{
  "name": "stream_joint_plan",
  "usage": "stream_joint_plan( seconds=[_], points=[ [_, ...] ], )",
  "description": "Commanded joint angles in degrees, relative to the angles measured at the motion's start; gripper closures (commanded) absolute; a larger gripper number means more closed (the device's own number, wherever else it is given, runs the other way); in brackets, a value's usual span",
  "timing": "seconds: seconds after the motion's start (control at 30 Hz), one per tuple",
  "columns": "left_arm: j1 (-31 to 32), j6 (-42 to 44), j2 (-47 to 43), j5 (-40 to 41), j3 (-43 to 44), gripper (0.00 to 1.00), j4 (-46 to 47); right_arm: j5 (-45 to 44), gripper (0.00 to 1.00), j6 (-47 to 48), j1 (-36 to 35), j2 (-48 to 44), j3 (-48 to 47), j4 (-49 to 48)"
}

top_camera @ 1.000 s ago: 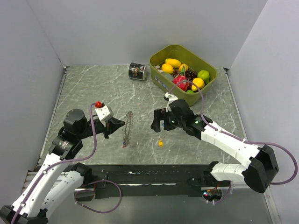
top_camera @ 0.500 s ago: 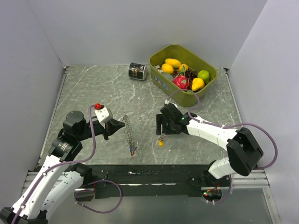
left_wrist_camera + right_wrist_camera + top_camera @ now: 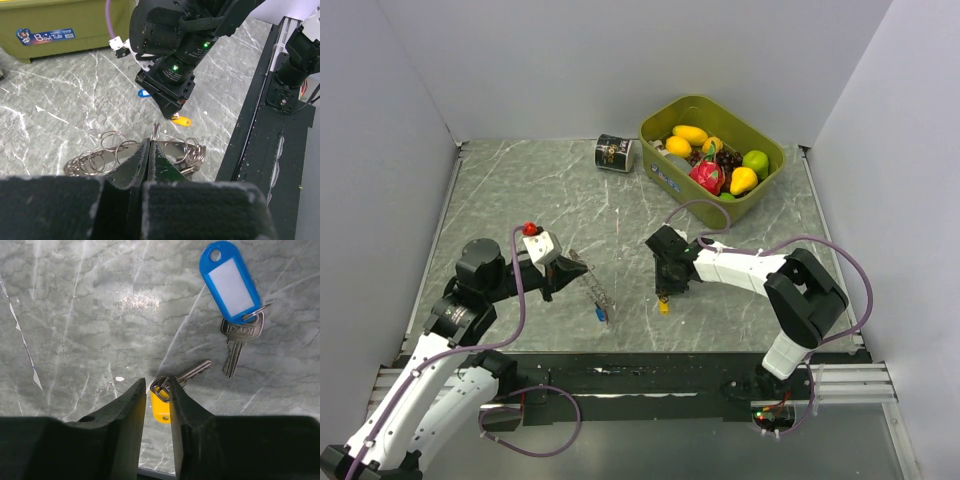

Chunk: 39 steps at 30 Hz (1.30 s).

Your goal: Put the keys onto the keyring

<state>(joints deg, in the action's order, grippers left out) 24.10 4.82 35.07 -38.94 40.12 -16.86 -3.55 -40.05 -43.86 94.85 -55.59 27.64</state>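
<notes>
The large silvery-grey keyring [image 3: 591,286] of coiled metal loops sits well apart from the olive-green plastic bin [image 3: 672,182] of fruit, out toward its near-left. Our left gripper [image 3: 151,144] has it pinched, jaws closed tight on one loop. Nearer that bin, on the grey marbled table [image 3: 520,190], we see a small silver key with a yellow tag [image 3: 160,410] and a silver key with a blue tag [image 3: 229,280] just beside it. Our right gripper [image 3: 157,385] hovers over the yellow one, jaws narrow, the tag showing in the gap — whether they touch it we cannot tell.
</notes>
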Motion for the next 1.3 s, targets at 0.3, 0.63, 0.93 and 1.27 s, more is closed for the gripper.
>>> stream_joint_plan(
  seconds=[0.3,0.63,0.93,1.27],
  points=[
    [0.2,-0.7,-1.0,-0.9,0.6,0.99,3.3,0.7,1.00,-2.1,-0.4,0.7,-2.1,0.9],
    [0.2,-0.7,-1.1,-0.1,0.8,0.99,3.0,-1.4,1.00,1.1,-0.5,-3.7,-2.9,2.0],
    [0.2,-0.2,-1.1,0.6,0.9,0.99,2.2,-1.3,1.00,9.0,-2.3,-8.7,-4.8,2.6],
    [0.2,-0.8,-0.4,1.0,1.2,0.99,3.0,13.8,1.00,18.3,-2.6,-22.1,1.3,-12.7]
  ],
)
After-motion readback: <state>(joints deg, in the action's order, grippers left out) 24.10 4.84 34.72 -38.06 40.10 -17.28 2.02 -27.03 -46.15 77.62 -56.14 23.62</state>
